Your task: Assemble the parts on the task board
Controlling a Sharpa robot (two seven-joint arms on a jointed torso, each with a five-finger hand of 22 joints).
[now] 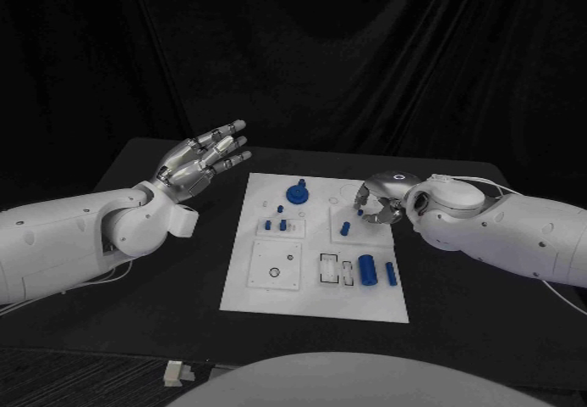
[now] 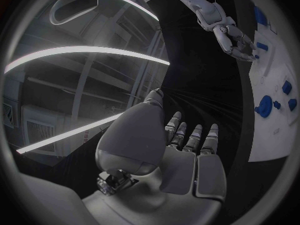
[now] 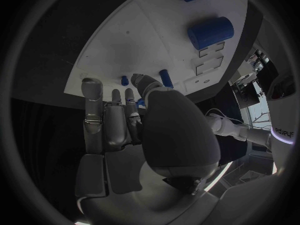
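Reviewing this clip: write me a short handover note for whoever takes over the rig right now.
Left hand: open, raised off the table, left of the task board, holding nothing.
Right hand: fingers curled over the board's right side, near a small blue peg; whether it touches anything I cannot tell.
Parts: blue knob at the far end, a thick cylinder and thin pin lying near the right edge.
Left: loose pieces are not yet seated.

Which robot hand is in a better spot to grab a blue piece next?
Probably the right hand. It hovers over the task board, its fingers close to a small blue part. The left hand is raised off to the side of the board, open, over the black table.
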